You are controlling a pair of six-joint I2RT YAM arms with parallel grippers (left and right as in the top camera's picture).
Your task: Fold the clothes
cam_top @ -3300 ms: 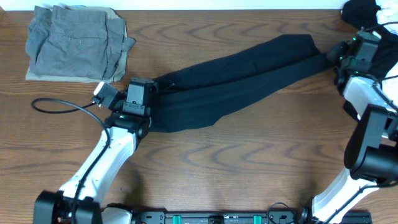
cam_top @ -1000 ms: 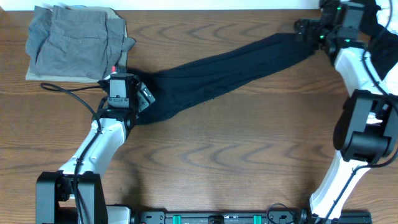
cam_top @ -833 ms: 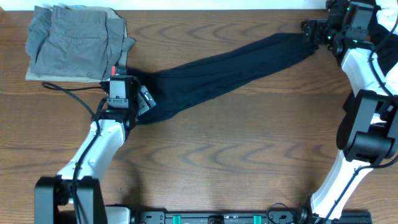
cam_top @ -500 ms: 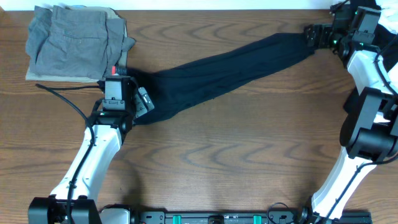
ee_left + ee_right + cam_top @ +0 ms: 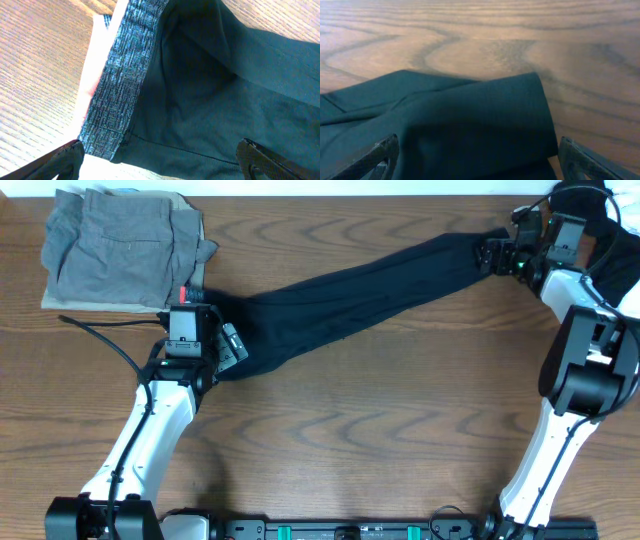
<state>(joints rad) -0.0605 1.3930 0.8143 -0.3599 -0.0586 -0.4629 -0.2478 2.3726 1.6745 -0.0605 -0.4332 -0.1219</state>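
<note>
Clothes stretch across a wooden table (image 5: 400, 440) as two robot arms flank them: a long black garment (image 5: 360, 295) runs on a slant from the near left, where it is widest, up to a narrow end at the far right. At the left end, the left gripper (image 5: 160, 150) hangs over the garment's edge with its fingers spread wide, one tip showing at each lower corner of the left wrist view; a heather-grey band (image 5: 120, 85) runs along that edge, with a pale pink strip just outside it (seen from overhead, a small red spot shows at the same place). Whether the fingertips touch the fabric cannot be told. At the far right, the right gripper (image 5: 479, 150) points toward the garment's narrow end, its fingers likewise spread; the right wrist view shows a rounded, doubled-over fold of dark cloth lying flat on the wood between the two tips, pinched by neither. A folded grey garment (image 5: 120, 250) sits apart in the far left corner of the table, just beyond the left gripper, and a thin black cable (image 5: 100, 325) loops out from the left arm.
</note>
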